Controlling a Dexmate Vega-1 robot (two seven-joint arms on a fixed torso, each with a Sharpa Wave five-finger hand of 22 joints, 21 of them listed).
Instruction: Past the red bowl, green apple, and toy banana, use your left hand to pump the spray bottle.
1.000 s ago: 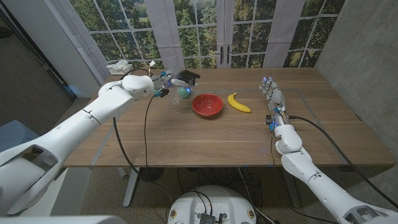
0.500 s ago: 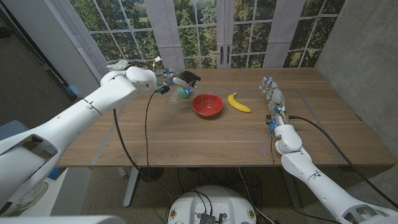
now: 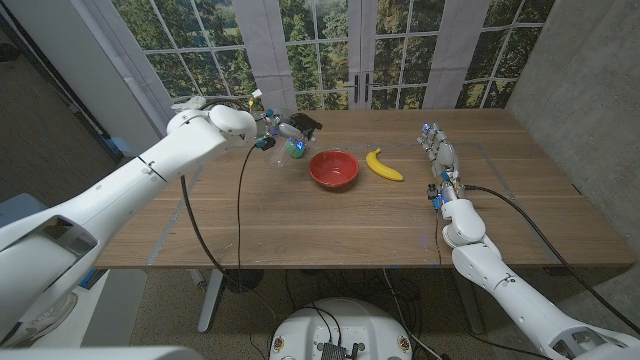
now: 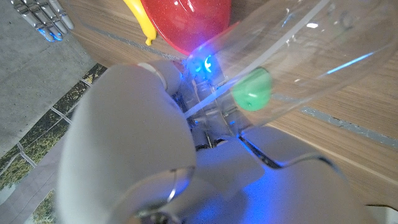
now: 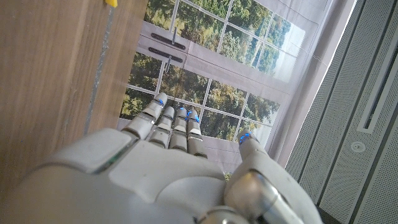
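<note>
My left hand (image 3: 262,131) grips the clear spray bottle (image 3: 285,143) at the far left of the table; the bottle's black trigger head (image 3: 306,124) points right. In the left wrist view the clear bottle (image 4: 298,43) lies tilted against my left hand (image 4: 186,168). A small green apple (image 3: 296,150) shows near the bottle's gripped end, and through the plastic (image 4: 252,90). The red bowl (image 3: 333,167) sits just right of the bottle, with the toy banana (image 3: 383,165) beyond it. My right hand (image 3: 438,150) stands on its edge at the right, fingers straight, holding nothing.
A white cloth-like heap (image 3: 195,103) lies off the table's far left corner. Windows run behind the far edge. Bare wood (image 3: 330,225) spreads across the near half of the table. A grey wall (image 3: 590,90) stands to the right.
My left arm has swung a little toward the far edge, and the bottle has shifted slightly with it. Bowl, banana and right hand have stayed put.
</note>
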